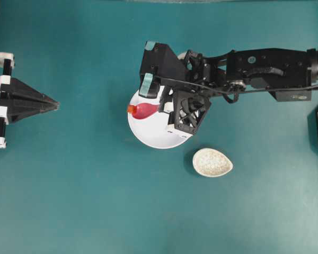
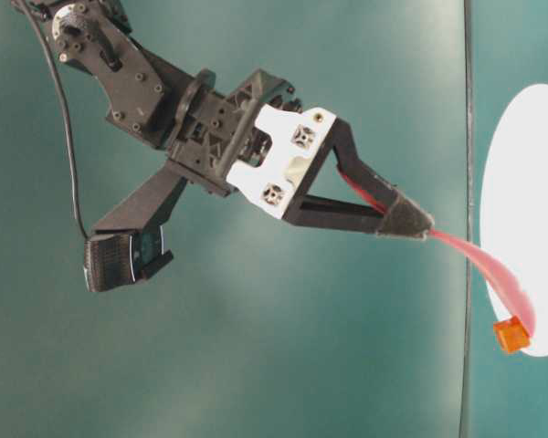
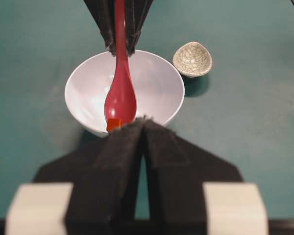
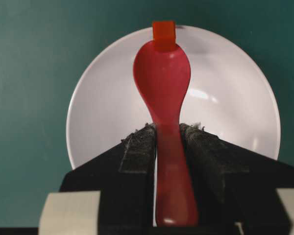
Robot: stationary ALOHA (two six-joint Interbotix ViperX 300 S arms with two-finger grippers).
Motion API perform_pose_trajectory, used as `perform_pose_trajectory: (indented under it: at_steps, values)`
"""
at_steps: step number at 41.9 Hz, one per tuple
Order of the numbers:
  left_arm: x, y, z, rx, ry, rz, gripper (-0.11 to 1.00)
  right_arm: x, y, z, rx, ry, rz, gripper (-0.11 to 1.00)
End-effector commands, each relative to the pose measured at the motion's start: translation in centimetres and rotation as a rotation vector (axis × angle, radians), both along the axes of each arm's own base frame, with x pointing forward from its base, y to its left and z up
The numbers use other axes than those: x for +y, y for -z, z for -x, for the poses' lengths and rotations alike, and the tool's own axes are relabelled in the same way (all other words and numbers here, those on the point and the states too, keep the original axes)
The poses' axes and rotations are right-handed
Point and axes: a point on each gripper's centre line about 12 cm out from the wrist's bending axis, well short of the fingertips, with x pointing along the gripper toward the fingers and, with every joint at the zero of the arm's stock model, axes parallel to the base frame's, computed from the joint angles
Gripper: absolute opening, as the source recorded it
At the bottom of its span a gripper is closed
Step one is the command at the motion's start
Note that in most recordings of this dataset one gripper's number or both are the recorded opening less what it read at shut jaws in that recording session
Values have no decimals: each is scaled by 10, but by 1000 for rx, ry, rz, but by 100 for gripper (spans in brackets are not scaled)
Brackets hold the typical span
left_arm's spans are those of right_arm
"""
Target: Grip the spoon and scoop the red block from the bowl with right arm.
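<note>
All around me is one flat teal table (image 1: 85, 201), matte and plain, filling the overhead view edge to edge. Its surface shows no seams or marks. Light falls from above and is soft: shadows under things are short and faint. At three o'clock in the table-level view a thin dark vertical line (image 2: 466, 182) cuts the teal backdrop from top to bottom. At twelve o'clock overhead a pale strip (image 1: 201, 1) edges the table's far side.
</note>
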Motion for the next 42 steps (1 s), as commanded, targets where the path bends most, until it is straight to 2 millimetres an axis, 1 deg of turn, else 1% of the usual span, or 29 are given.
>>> perform_pose_trajectory:
  at_steps: [1,16,23,42]
  values:
    - [0,-5,-2,-14,1,0,0,1,-19,0,-63,0,5,25]
    - [0,-5,-2,-14,1,0,0,2,-8,5,-44,2,1,24]
    - [0,-5,-2,-14,0,0,0,3,-7,7,-66,2,2,25]
    - [0,-5,-2,-14,1,1,0,5,-4,26,-147,12,5,25]
